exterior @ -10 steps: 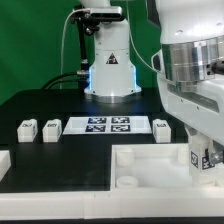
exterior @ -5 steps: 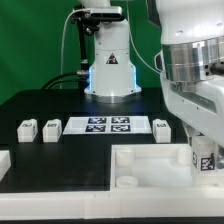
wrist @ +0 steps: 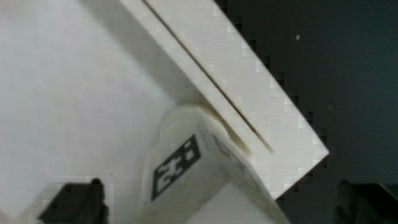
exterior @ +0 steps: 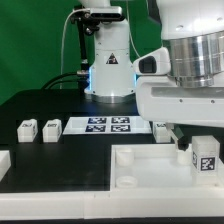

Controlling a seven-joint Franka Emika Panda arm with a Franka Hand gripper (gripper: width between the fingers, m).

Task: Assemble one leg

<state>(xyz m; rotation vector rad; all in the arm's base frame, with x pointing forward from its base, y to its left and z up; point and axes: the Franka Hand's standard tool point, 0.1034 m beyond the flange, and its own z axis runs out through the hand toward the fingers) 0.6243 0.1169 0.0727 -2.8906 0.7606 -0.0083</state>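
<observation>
On my exterior feed the arm fills the right side of the scene, its wrist hanging low over the near right of the black table (exterior: 40, 105). Just under it I see one leg (exterior: 205, 157), a small white block with its black-and-white tag facing the camera, sitting at the right end of the big white tray (exterior: 140, 165), by the tray's near rim; I cannot tell whether it rests on the tray or is lifted off it. The claw (exterior: 196, 140) is right above that leg, but the wrist housing hides all but one finger there, so I cannot tell if it is apart, together or clamped on the block.

My wrist feed shows the same leg (wrist: 183, 160) close up, tag visible, touching the tray's raised edge (wrist: 231, 80), with dark finger tips (wrist: 75, 198) at both corners, well apart from each other.

Farther left, two more legs (exterior: 28, 128) (exterior: 52, 128) stand side by side on the table, just left of the marker board (exterior: 108, 125). Another leg (exterior: 162, 127) stands just right of that board.
</observation>
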